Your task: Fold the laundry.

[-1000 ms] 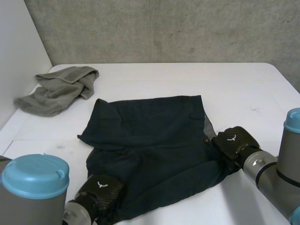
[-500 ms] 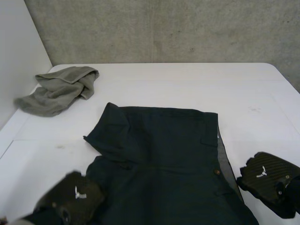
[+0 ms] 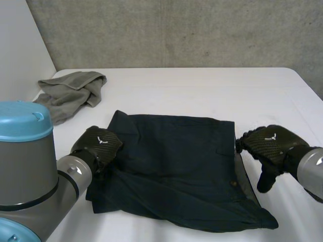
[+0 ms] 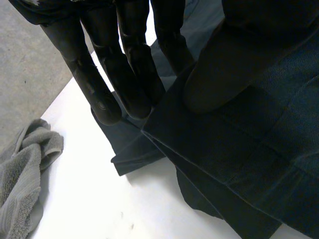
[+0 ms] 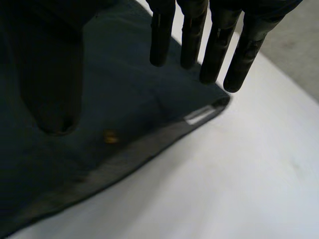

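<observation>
The dark shorts lie in the middle of the desk, seemingly folded once, with uneven layers. The left robot hand rests straight-fingered on their left edge. The right robot hand hovers spread over the right edge. The grey towel lies crumpled, likely next.

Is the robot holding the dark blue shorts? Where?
The right hand holds nothing, open over one side edge of the dark navy cloth shorts. The left hand is at the opposite edge; whether it grips cannot be told.
</observation>
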You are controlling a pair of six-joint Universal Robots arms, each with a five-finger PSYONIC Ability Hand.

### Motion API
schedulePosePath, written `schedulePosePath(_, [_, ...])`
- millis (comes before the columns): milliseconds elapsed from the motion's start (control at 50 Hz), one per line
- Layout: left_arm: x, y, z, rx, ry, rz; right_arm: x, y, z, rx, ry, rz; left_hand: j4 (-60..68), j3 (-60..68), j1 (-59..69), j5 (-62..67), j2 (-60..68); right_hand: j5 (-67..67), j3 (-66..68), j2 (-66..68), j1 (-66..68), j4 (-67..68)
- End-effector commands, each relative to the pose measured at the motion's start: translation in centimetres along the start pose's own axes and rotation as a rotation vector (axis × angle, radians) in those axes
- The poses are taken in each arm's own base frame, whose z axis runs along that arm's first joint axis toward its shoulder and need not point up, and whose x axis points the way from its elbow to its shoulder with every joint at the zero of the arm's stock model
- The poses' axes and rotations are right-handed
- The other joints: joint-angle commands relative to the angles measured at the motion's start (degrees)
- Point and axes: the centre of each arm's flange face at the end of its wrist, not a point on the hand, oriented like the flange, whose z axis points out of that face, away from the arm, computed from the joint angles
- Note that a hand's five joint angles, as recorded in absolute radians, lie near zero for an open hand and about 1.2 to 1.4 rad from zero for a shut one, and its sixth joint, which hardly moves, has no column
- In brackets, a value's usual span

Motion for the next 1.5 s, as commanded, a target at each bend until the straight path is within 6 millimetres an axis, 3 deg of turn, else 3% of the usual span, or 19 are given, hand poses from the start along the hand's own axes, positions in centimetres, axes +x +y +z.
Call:
schedulePosePath(20, [-0.1, -0.1, 0.2, -0.002, -0.002, 0.003, -2.7, 1.2, -2.1, -0.104, -0.214, 0.075, 11.4, 11.8, 15.2, 12.4, 11.4, 0.5, 0.0, -0.2, 2.8, 0.6])
schedulePosePath(120, [-0.2, 0.0, 0.6, -0.006, -0.005, -0.006, -4.2, 2.7, -1.9, -0.107, -0.273, 0.087, 11.4, 11.8, 15.2, 12.4, 11.4, 0.5, 0.0, -0.2, 2.8, 0.6])
schedulePosePath(220, [-0.2, -0.1, 0.6, -0.003, -0.006, -0.008, -4.4, 4.5, 0.1, -0.077, -0.231, 0.063, 11.4, 11.8, 15.2, 12.4, 11.4, 3.7, 3.2, 3.0, 6.0, 3.8])
schedulePosePath(260, [-0.2, -0.1, 0.6, -0.004, -0.006, -0.009, -4.2, 5.4, 1.6, -0.082, -0.197, 0.054, 11.4, 11.8, 15.2, 12.4, 11.4, 23.6, 23.1, 22.9, 25.9, 23.7])
schedulePosePath(300, [-0.1, -0.1, 0.4, -0.005, -0.004, -0.009, -4.0, 5.8, 2.3, -0.088, -0.166, 0.046, 11.4, 11.8, 15.2, 12.4, 11.4, 53.7, 53.1, 52.9, 56.0, 53.7])
schedulePosePath(380, [0.1, 0.1, -0.1, -0.01, 0.002, -0.005, -2.9, 5.8, 2.7, -0.096, -0.075, 0.017, 11.4, 11.8, 15.2, 12.4, 11.4, 55.6, 55.1, 54.9, 57.9, 55.7])
schedulePosePath(460, [0.0, -0.2, -1.7, -0.01, 0.01, 0.004, -1.7, 3.1, -0.2, -0.014, 0.024, -0.085, 11.4, 11.8, 15.2, 12.4, 11.4, 55.6, 55.1, 54.9, 57.9, 55.7])
schedulePosePath(480, [0.0, -0.1, -2.1, -0.017, 0.014, 0.011, -1.7, 2.3, -1.8, 0.001, 0.034, -0.14, 11.4, 11.8, 15.2, 12.4, 11.4, 55.6, 55.1, 54.9, 57.9, 55.7])
schedulePosePath(560, [0.2, 0.4, -4.6, -0.08, 0.068, 0.025, -2.9, 2.4, -5.1, -0.091, -0.058, -0.274, 11.4, 11.8, 15.2, 12.4, 11.4, 55.6, 55.1, 54.9, 57.9, 55.7])
schedulePosePath(680, [1.6, 0.3, -8.7, -0.118, 0.21, 0.052, -2.9, 3.4, -6.9, -0.193, -0.134, -0.376, 11.4, 11.8, 15.2, 12.4, 11.4, 55.6, 55.1, 54.9, 57.9, 55.7])
schedulePosePath(780, [1.9, -0.1, -9.2, -0.082, 0.235, 0.056, -1.9, 2.7, -6.5, -0.125, -0.102, -0.351, 11.4, 11.8, 15.2, 12.4, 11.4, 55.6, 55.1, 54.9, 57.9, 55.7])
schedulePosePath(860, [1.5, -0.8, -7.8, -0.025, 0.19, 0.05, -1.0, 2.2, -4.9, -0.035, -0.084, -0.296, 11.4, 11.8, 15.2, 12.4, 11.4, 55.6, 55.1, 54.9, 57.9, 55.7])
schedulePosePath(940, [0.3, -1.7, -3.5, 0.036, 0.101, 0.054, 0.5, 1.5, -1.9, 0.03, -0.037, -0.235, 11.4, 11.8, 15.2, 12.4, 11.4, 55.6, 55.1, 54.9, 57.9, 55.7])
schedulePosePath(1180, [-2.5, -3.8, 7.2, 0.143, -0.162, 0.058, 1.5, -0.8, 6.7, 0.062, 0.169, -0.295, 11.4, 11.8, 15.2, 12.4, 11.4, 55.6, 55.1, 54.9, 57.9, 55.7])
schedulePosePath(1380, [-1.9, -3.5, 14.9, 0.259, -0.283, 0.152, 3.0, -1.0, 16.2, 0.18, 0.349, -0.332, 11.4, 11.8, 15.2, 12.4, 11.4, 55.6, 55.1, 54.9, 57.9, 55.7])
schedulePosePath(1440, [-1.5, -3.1, 17.0, 0.288, -0.329, 0.21, 3.0, -0.8, 17.9, 0.174, 0.373, -0.334, 11.4, 11.8, 15.2, 12.4, 11.4, 55.6, 55.1, 54.9, 57.9, 55.7])
schedulePosePath(1460, [-1.4, -2.9, 17.4, 0.294, -0.336, 0.219, 3.1, -0.7, 18.9, 0.165, 0.388, -0.326, 11.4, 11.8, 15.2, 12.4, 11.4, 35.7, 35.2, 35.0, 38.0, 35.8])
schedulePosePath(1480, [-1.2, -2.8, 17.9, 0.307, -0.352, 0.235, 3.2, -0.6, 19.3, 0.16, 0.393, -0.324, 0.2, 0.6, 4.1, 1.2, 0.3, 7.4, 6.8, 6.6, 9.7, 7.4])
schedulePosePath(1500, [-1.1, -2.7, 18.1, 0.31, -0.356, 0.239, 3.1, -0.5, 19.6, 0.156, 0.396, -0.323, -20.4, -19.9, -16.5, -19.4, -20.3, -14.4, -14.9, -15.1, -12.1, -14.3])
